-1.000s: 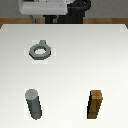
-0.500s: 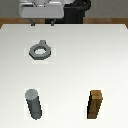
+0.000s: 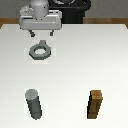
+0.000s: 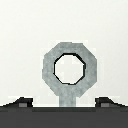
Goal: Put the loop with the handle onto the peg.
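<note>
A simulated test bench: a plain white table bearing only flat-shaded blocky props, under a Panda arm.

A brown wooden block stood upright on the white table, its narrow face turned toward the exterior view's left and casting a small shadow at its base. Well beyond the block, past the table's far edge, a dark black mass sat against a tan background strip.
</note>
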{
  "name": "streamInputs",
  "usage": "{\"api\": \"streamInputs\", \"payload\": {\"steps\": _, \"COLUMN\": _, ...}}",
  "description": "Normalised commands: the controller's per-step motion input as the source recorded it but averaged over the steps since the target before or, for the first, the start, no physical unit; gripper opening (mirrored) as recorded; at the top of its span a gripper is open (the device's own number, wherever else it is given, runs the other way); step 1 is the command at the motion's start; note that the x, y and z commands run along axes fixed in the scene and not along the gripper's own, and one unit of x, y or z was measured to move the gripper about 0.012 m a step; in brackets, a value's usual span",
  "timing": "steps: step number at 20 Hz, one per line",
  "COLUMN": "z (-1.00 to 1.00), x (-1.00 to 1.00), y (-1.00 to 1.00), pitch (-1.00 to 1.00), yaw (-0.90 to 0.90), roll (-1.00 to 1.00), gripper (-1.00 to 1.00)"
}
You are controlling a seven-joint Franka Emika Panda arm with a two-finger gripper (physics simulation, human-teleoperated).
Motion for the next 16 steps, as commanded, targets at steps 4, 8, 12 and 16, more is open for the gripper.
{"api": "streamInputs", "payload": {"steps": 4, "z": -0.75, "x": -0.25, "y": 0.00, "pitch": 0.00, "yaw": 0.00, "roll": 0.00, "gripper": 1.00}}
{"api": "streamInputs", "payload": {"steps": 8, "z": -0.25, "x": 0.00, "y": 0.00, "pitch": 0.00, "yaw": 0.00, "roll": 0.00, "gripper": 1.00}}
{"api": "streamInputs", "payload": {"steps": 12, "z": -0.25, "x": 0.00, "y": 0.00, "pitch": 0.00, "yaw": 0.00, "roll": 0.00, "gripper": 1.00}}
{"api": "streamInputs", "payload": {"steps": 16, "z": 0.00, "x": 0.50, "y": 0.00, "pitch": 0.00, "yaw": 0.00, "roll": 0.00, "gripper": 1.00}}
